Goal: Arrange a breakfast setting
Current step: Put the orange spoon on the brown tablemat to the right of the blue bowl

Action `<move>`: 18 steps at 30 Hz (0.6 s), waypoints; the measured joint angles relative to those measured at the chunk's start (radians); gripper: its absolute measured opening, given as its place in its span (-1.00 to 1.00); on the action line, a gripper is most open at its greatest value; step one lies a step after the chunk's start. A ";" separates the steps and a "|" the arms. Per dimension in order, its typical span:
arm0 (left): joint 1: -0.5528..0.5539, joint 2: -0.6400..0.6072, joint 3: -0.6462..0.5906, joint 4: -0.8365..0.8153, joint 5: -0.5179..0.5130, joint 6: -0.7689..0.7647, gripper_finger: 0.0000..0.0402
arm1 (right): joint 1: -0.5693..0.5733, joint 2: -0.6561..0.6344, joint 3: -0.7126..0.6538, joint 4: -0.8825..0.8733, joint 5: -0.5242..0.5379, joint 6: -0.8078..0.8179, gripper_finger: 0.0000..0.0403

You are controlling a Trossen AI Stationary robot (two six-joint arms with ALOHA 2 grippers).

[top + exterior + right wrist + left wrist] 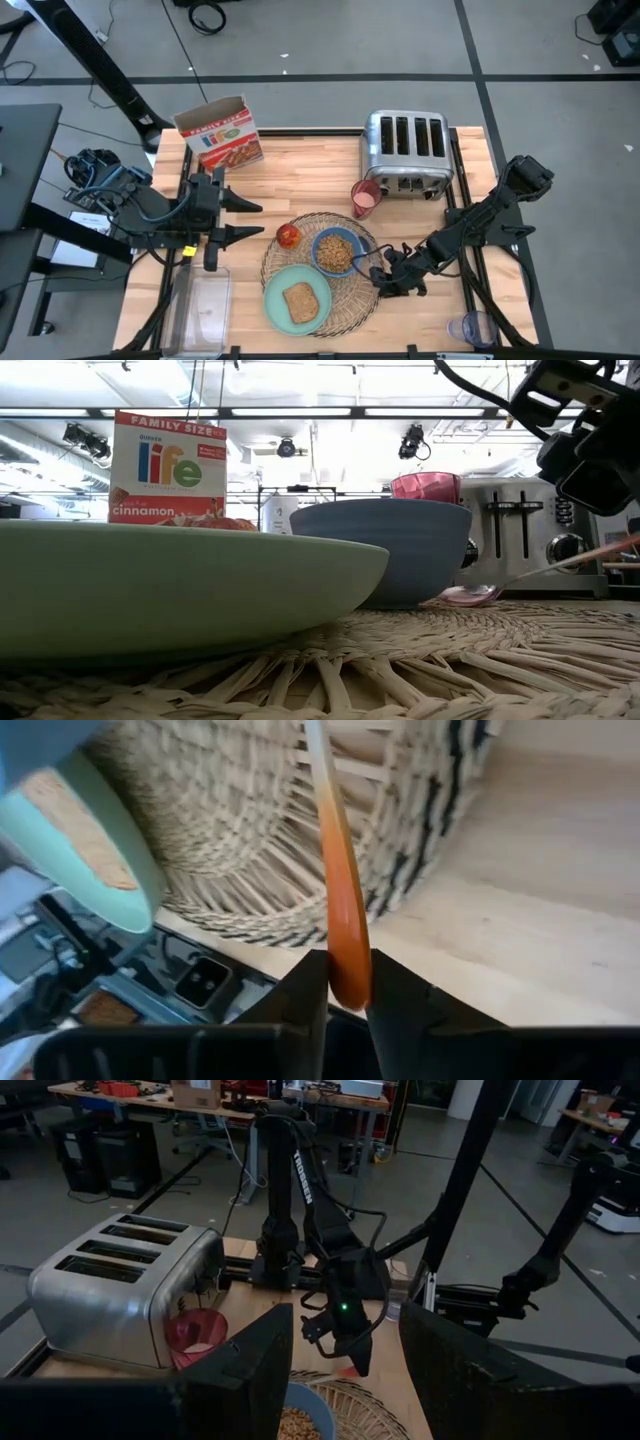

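The right gripper (pixel 347 982) pinches the orange-handled spoon (pixel 342 900) by its handle end; its long axis runs away over the placemat (pixel 250 830) edge.

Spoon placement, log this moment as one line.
right tool: pinching orange-handled spoon, bowl end on placemat | left tool: open, idle by apple

Overhead, table-level and wrist cameras share the placemat (pixel 322 272)

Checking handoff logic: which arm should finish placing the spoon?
Right. The right gripper already has the orange-handled spoon between its fingers at the placemat edge; the left gripper waits open beyond the apple.
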 joint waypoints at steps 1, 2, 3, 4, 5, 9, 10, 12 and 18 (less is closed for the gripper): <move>0.000 0.000 0.000 0.000 0.000 0.000 -0.05 | 0.000 0.000 0.000 -0.007 -0.007 -0.004 -0.63; 0.000 0.000 0.000 0.000 0.000 0.000 -0.05 | 0.000 0.000 0.000 -0.014 -0.009 -0.007 -0.60; 0.000 0.000 0.000 0.000 0.000 0.000 -0.05 | 0.000 0.000 0.000 -0.019 -0.010 -0.015 -0.58; 0.000 0.000 0.000 0.000 0.000 0.000 -0.05 | 0.000 0.000 0.000 -0.021 -0.010 -0.021 -0.55; 0.000 0.000 0.000 0.000 0.000 0.000 -0.05 | 0.000 0.000 0.000 -0.021 -0.010 -0.023 -0.52; 0.000 0.000 0.000 0.003 0.000 -0.005 -0.05 | -0.001 0.000 0.000 -0.008 -0.025 -0.035 -0.45; 0.000 0.000 0.000 0.005 0.000 -0.010 -0.05 | -0.003 0.000 0.000 0.000 -0.031 -0.055 -0.45; 0.000 0.000 0.000 0.008 0.000 -0.026 -0.05 | -0.007 0.000 0.000 0.006 -0.031 -0.133 -0.44; -0.001 0.000 0.000 0.009 0.001 -0.047 -0.05 | -0.023 0.000 0.000 -0.025 0.064 -0.648 -0.45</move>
